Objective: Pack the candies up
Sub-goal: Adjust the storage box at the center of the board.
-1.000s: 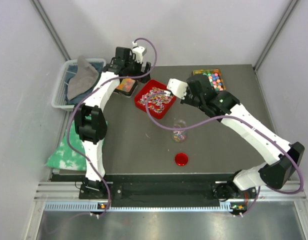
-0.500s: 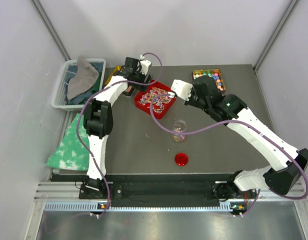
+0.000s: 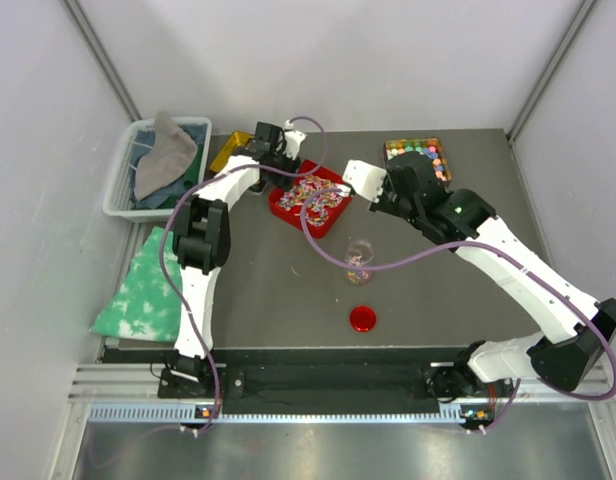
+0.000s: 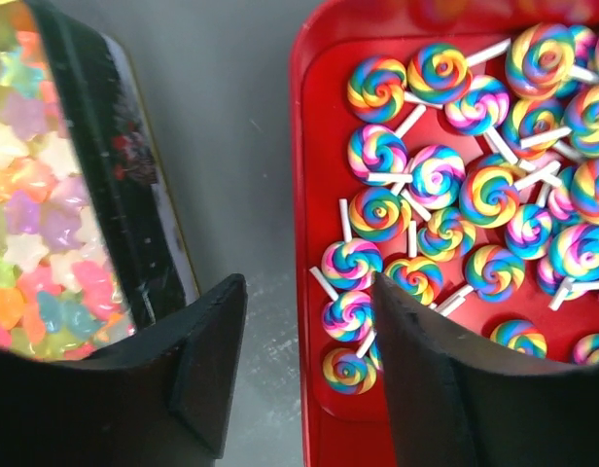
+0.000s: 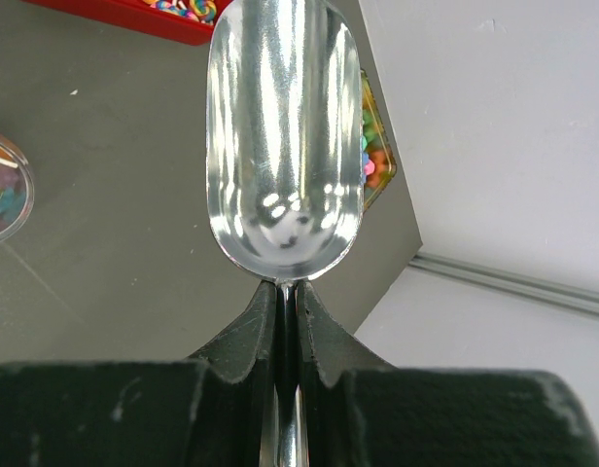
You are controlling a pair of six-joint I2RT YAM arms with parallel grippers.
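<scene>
Three kinds of candies (image 3: 310, 192) sit along the far side of the worktop (image 3: 268, 290): star-shaped gummies (image 4: 27, 243) toward 11 o'clock, swirl lollipops (image 4: 445, 195) in the red tray (image 4: 309, 146) near 12, and pastel balls (image 3: 423, 158) toward 1. A clear cup (image 3: 359, 258) at the centre holds a few pieces, with the red lid (image 3: 364, 319) at its 6 o'clock.

On the tray's 10 o'clock side the left jaws stand apart, straddling the wall with one finger outside and one among the lollipops. At its 3 o'clock side the right jaws are clamped on the handle of an empty metal scoop (image 5: 285, 136).

The step looks like bracing the tray. Pinch only the wall, with no lollipop stick trapped. Then drive the scoop in shallow toward the held side and carry it level to the cup.
</scene>
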